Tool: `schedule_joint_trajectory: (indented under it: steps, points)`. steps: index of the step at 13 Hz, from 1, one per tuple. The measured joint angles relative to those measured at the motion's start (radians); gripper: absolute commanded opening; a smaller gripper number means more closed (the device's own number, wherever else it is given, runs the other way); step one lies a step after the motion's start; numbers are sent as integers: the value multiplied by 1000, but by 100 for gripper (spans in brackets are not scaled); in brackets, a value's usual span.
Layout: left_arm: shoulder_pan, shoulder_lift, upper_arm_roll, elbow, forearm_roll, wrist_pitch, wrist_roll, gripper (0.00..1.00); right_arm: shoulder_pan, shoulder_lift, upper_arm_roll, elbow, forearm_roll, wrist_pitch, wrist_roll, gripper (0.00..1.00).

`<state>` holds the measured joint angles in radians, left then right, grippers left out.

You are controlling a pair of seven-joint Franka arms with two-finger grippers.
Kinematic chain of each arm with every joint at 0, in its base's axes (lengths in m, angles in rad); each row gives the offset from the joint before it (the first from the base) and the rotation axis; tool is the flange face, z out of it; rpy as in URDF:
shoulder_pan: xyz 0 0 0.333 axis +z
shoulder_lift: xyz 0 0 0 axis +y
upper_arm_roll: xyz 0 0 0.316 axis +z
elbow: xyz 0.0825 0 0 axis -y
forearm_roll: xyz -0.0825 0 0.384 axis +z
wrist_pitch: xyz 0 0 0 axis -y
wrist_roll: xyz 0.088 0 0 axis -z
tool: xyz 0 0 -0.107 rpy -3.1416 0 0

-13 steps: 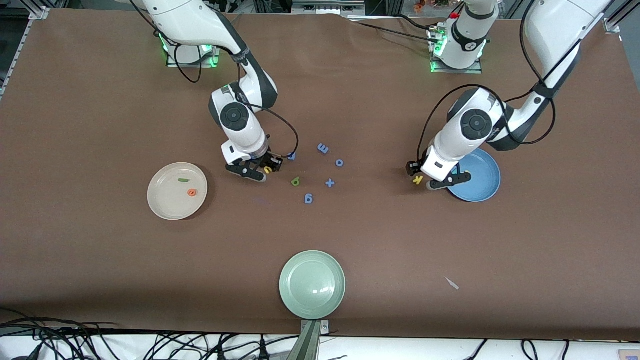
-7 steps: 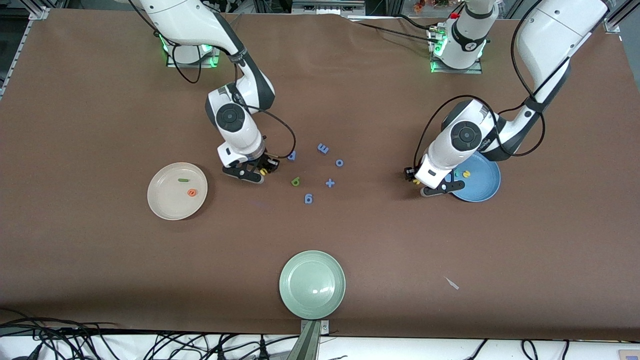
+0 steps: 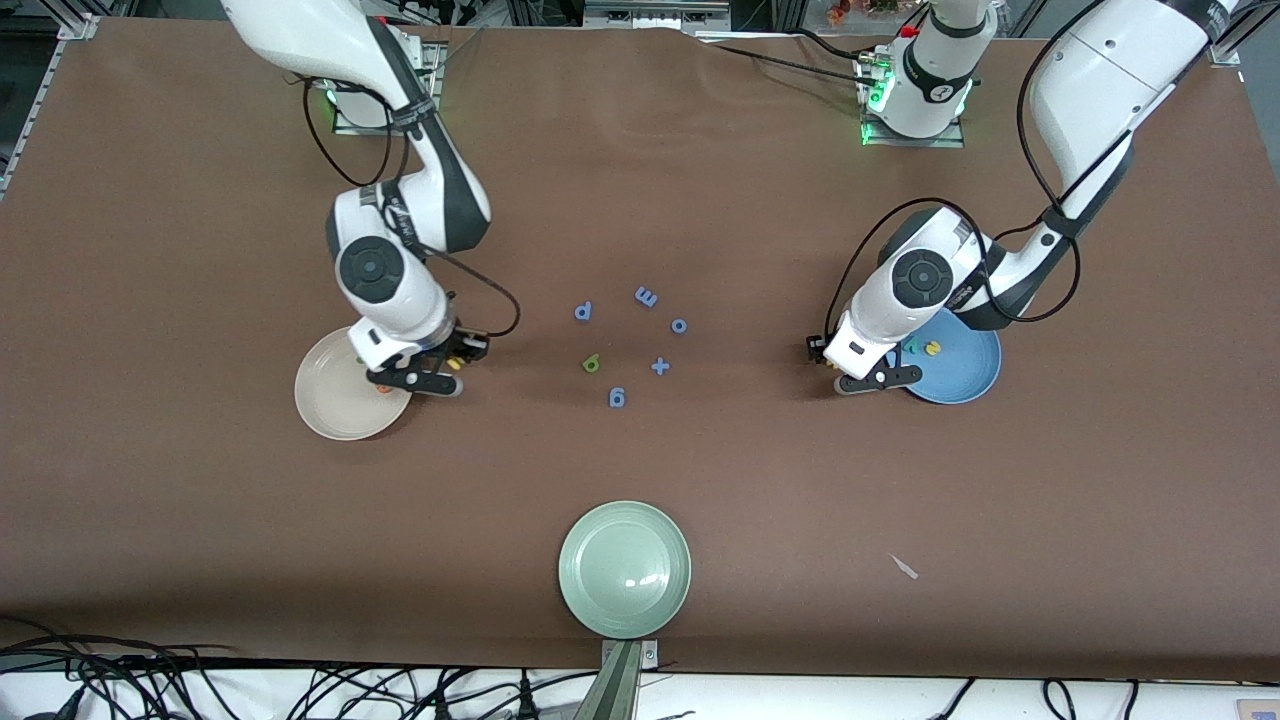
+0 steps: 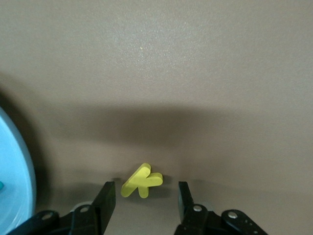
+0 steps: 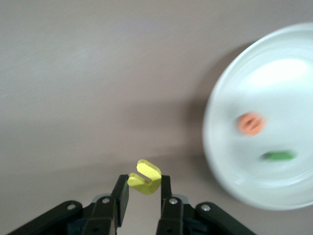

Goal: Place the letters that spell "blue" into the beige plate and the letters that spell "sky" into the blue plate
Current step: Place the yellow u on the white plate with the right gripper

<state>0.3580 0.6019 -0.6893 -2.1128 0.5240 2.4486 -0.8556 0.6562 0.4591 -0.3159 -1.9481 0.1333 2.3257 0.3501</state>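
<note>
My right gripper (image 3: pixel 445 365) is shut on the yellow "u" (image 5: pixel 145 178). It hangs over the table just beside the rim of the beige plate (image 3: pixel 325 400). That plate holds the orange "e" (image 5: pixel 251 123) and the green "l" (image 5: pixel 278 155). My left gripper (image 3: pixel 848 366) is low beside the blue plate (image 3: pixel 965 375), fingers open. The yellow "k" (image 4: pixel 142 180) lies on the table between its fingers (image 4: pixel 106 198), touching neither. The teal "y" (image 3: pixel 912 347) and yellow "s" (image 3: pixel 932 348) lie in the blue plate. The green "b" (image 3: pixel 591 364) lies on the table in the middle.
Several all-blue foam characters (image 3: pixel 660 366) are scattered mid-table around the green "b". A pale green plate (image 3: pixel 624 568) sits near the table's front edge. A small white scrap (image 3: pixel 904 566) lies toward the left arm's end.
My right gripper closed on the yellow "u" mid-table and carried it over to the beige plate's rim. My left gripper lowered beside the blue plate, settling around the "k".
</note>
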Motion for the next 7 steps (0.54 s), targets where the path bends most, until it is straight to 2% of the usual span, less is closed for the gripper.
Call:
schedule_joint_trajectory:
  steps: [2,3,5,6,7]
  points:
    - [-1,3,5,0,9,-1,0,55,-5,6,-93,-1,0,-22,-173,18]
    - [-2,5,9,0,17,-1,0,54,-13,7,-130,-1,0,-37,-239,25]
    - [-2,9,11,0,23,-1,0,52,-44,7,-155,-3,1,-44,-307,43]
    - [-2,11,11,0,23,-1,0,49,-57,9,-155,-6,2,-44,-323,60]
    - [-2,12,11,0,23,-1,0,45,-63,12,-155,-8,2,-44,-329,66]
